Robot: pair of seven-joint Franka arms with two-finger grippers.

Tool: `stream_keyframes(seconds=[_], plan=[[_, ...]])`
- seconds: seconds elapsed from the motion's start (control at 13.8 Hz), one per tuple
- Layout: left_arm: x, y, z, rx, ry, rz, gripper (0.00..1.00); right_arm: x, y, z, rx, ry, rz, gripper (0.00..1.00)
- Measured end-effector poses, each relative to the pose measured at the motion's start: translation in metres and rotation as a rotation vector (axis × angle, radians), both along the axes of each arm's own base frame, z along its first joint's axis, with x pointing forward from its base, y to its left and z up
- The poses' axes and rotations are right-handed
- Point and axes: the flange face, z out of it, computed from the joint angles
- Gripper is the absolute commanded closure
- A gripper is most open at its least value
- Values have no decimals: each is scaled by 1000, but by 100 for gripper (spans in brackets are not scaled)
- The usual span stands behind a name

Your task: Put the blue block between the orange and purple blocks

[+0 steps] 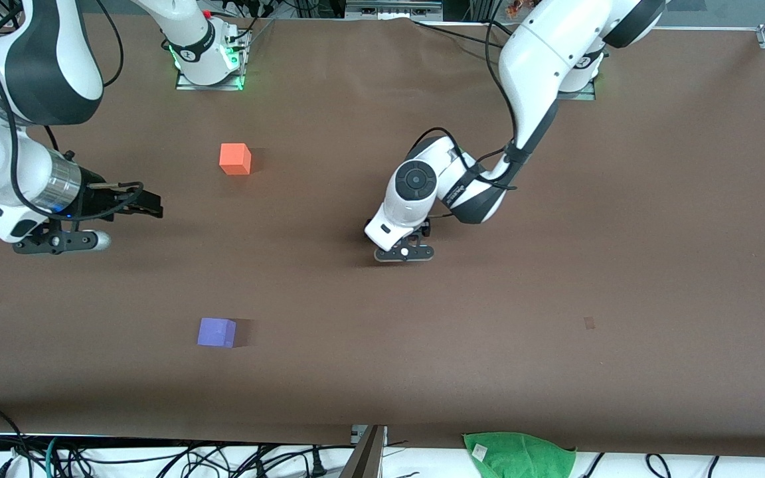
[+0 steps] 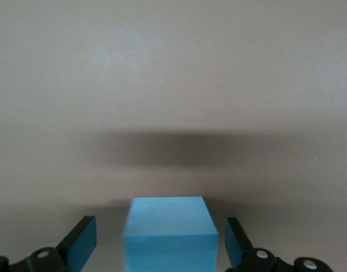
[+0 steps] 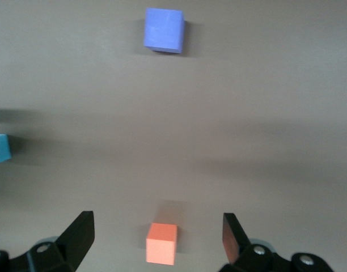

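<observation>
The left hand [image 1: 404, 251] is a little above the brown surface [image 1: 555, 265] near its middle, and its wrist view shows the fingers [image 2: 80, 241] spread wide, standing on either side of the blue block [image 2: 170, 232] with a clear gap between each pad and the block's sides, so the hand touches nothing and holds nothing. The blue block sits flat on the surface between those open fingers; in the front view the left arm's wrist covers it, so it cannot be seen there. The right hand [image 1: 133, 202] hangs in the air over the right arm's end of the surface, and its own wrist view shows its fingers [image 3: 77, 235] spread wide as well, with nothing between them but the orange block on the surface far below. The orange block [image 1: 235, 159] rests flat on the surface, farther from the front camera, and the purple block [image 1: 216, 332] rests flat nearer to that camera; the two are well apart from each other, with bare surface between them. The blue block lies off toward the left arm's end from that pair, not in the gap between them: the right wrist view catches just its edge [image 3: 0, 148] at the border, level with the open stretch between the orange block [image 3: 162, 243] and the purple block [image 3: 164, 30]. A green cloth [image 1: 518, 455] lies at the edge nearest the front camera.
</observation>
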Motion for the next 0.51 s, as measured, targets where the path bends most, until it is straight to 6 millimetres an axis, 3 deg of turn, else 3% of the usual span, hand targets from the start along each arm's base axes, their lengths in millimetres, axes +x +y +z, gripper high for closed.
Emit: stream_keyframes(seconds=[0.15,0.29,0.51], plan=[[23,37,54,39,15,46,0,6,18,-16,13,2,-28,0],[38,84,109,87,36,100,0,10,53,-35,7,-1,-80,0],[53,160,159,163,94,196,0,6,144,-74,-4,-31,-135,0]])
